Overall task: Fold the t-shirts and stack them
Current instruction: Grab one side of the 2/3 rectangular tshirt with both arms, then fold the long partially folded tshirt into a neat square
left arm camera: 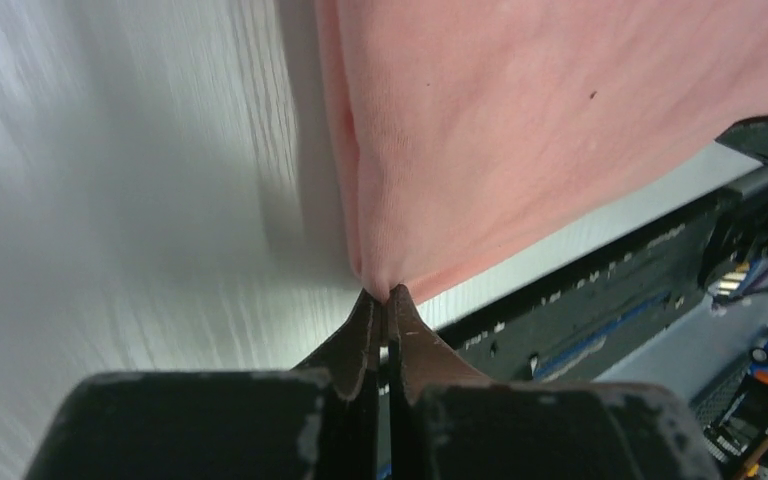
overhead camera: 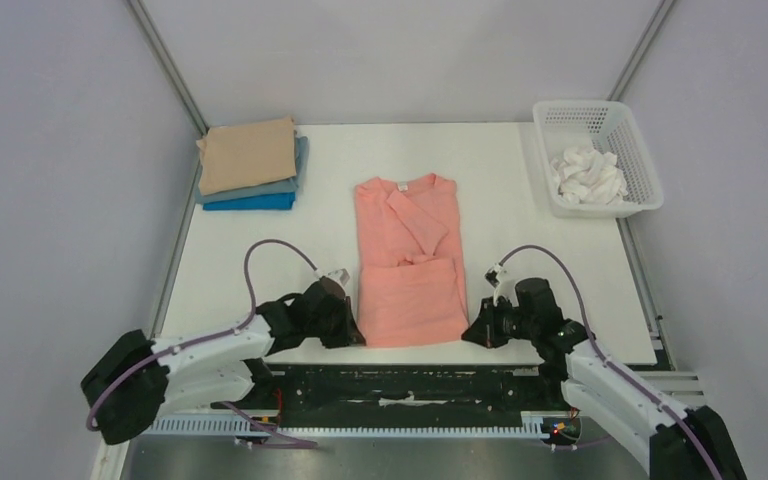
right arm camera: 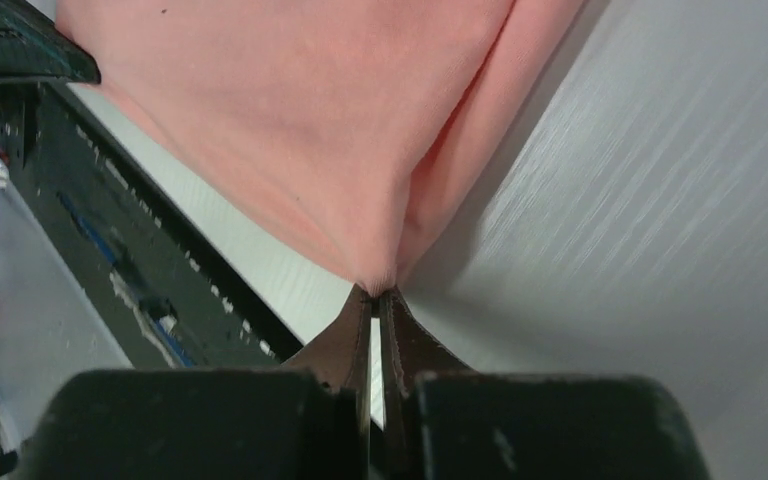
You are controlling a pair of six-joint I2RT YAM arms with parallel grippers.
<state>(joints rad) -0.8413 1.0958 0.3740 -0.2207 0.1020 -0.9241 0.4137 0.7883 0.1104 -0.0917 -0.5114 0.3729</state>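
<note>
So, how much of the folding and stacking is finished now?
Done: a tan shirt, a grey-blue shirt and a bright blue shirt lie folded in a stack at the far left. In hand: the salmon-pink shirt lies in the middle, sleeves turned in; the left gripper and right gripper each pinch a near corner. Left: finish its fold and put it on the stack.

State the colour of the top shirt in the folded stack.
The top shirt is tan, seen best in the top external view.

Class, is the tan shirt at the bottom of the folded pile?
No, the tan shirt lies on top, the bright blue shirt lowest.
</note>
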